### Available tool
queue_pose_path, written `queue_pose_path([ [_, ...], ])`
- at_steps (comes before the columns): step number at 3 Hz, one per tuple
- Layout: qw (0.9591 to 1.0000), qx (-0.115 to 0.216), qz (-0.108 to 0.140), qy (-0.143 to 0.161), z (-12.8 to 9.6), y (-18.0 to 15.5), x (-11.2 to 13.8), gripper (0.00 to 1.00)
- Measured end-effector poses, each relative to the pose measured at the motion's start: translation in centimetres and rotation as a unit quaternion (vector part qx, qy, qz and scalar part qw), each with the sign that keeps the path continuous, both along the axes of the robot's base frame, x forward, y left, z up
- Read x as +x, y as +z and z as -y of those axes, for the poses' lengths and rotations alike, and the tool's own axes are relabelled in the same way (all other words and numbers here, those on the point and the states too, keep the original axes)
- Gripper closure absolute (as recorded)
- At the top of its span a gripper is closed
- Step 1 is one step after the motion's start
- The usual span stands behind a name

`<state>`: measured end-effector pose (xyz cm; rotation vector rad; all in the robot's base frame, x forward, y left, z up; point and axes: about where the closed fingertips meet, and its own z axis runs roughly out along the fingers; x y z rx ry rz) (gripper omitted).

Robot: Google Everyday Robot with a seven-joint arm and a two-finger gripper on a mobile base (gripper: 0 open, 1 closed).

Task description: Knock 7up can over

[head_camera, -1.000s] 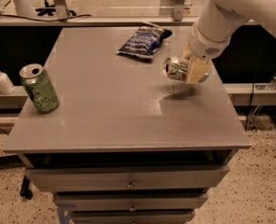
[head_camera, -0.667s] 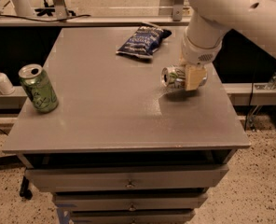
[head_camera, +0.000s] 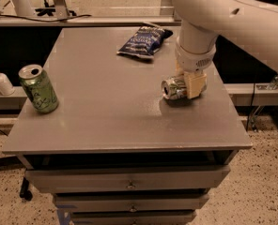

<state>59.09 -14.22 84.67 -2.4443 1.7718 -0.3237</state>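
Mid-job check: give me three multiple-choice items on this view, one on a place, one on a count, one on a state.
1. How many drink cans are on the table?
A) one B) three C) two
2. Where is the gripper?
A) low over the table's right side, right beside the 7up can B) off the table C) at the left edge
3. How does the 7up can stand?
A) upright B) lying on its side C) crushed flat

Answers:
1. C: only the 7up can and the green can show.
2. A: the arm comes down to it there.
3. B: its round top faces sideways toward the left.
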Motion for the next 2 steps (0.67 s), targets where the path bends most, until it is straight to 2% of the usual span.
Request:
queue_pose_path([
  [2,0.9990,-0.022,-0.017,0.033,-0.33,-0.31,-0.64,0.13],
])
